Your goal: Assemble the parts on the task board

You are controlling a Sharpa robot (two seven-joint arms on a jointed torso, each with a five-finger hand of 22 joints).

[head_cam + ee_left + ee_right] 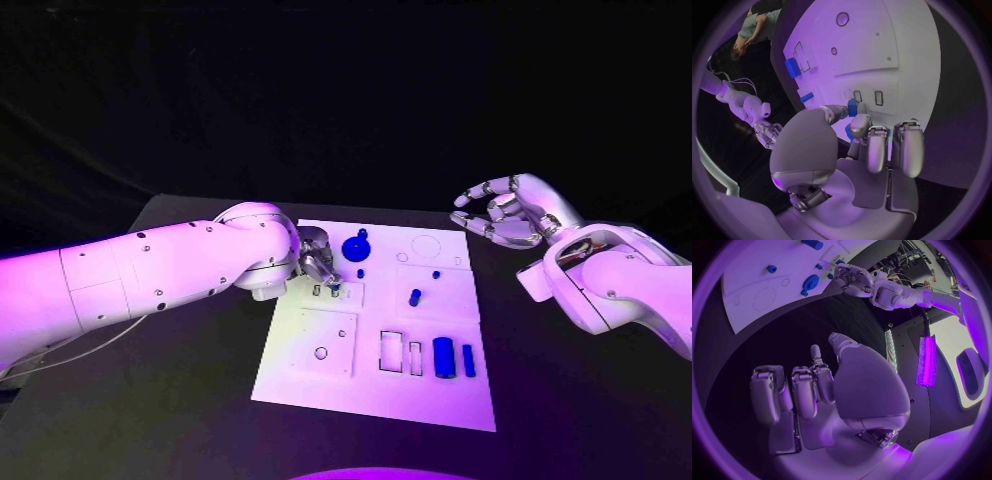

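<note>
Task board (433,390) lies mid-table (173,420), carrying blue parts: a round knobbed piece (356,247) near its far edge, a small peg (414,296) at centre, and two bars (444,357) at its near right. Left hand (317,262) is lowered onto the board's left portion, pinching a small blue part (852,107) in its fingertips. Right hand (508,212) hovers off the board's far right corner, fingers curled loosely apart, holding nothing.

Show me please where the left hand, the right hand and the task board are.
left hand (319,262), head view, on the fingers over the board's left part.
right hand (508,212), head view, on the middle of the raised hand.
task board (382,395), head view, on its bare near part.
</note>
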